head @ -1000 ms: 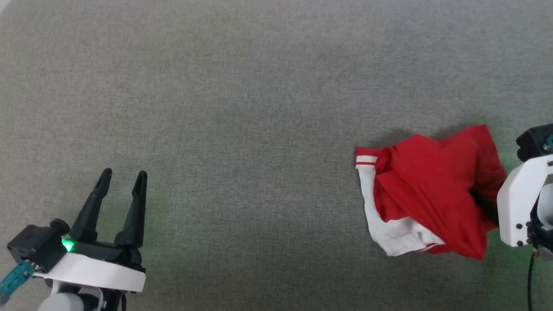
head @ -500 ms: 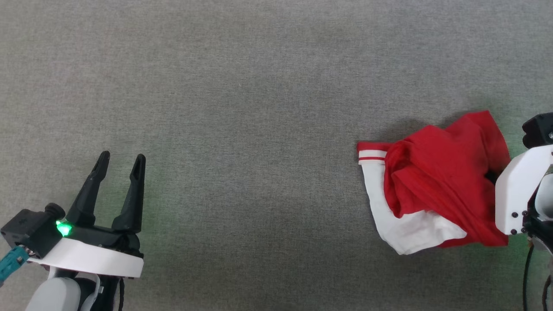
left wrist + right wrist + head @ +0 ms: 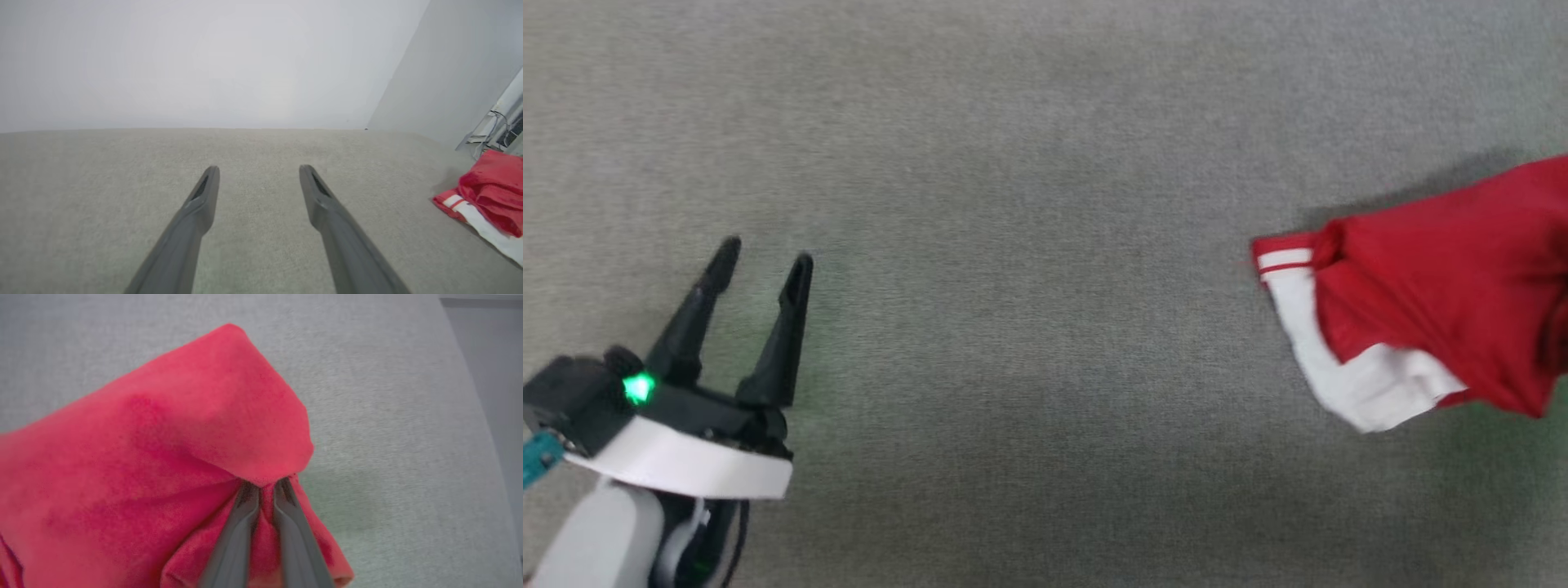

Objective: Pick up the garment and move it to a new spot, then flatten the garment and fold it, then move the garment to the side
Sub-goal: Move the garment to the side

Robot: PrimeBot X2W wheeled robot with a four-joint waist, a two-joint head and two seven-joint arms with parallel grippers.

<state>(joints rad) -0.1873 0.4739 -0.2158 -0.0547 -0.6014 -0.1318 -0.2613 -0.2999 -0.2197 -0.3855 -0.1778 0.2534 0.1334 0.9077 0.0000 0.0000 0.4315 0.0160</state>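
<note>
The garment (image 3: 1445, 286) is a bunched red shirt with a white, red-striped sleeve, at the right edge of the head view and partly cut off there. My right gripper (image 3: 265, 484) is shut on a fold of its red cloth (image 3: 184, 428), which drapes over the fingertips. From the left wrist view the garment (image 3: 490, 188) lies far to the right. My left gripper (image 3: 764, 261) stands open at the lower left, well away from the shirt, with nothing between its fingers (image 3: 204, 196).
A grey fabric surface (image 3: 1013, 245) stretches across the whole work area. Its far edge meets a pale wall (image 3: 204, 61) in the left wrist view. Cables and a pale frame (image 3: 496, 126) stand behind the garment at the right.
The right gripper has shut on the red cloth and the garment has lifted and shifted right, out past the frame edge. The head view has also shifted. The left gripper stays open.
</note>
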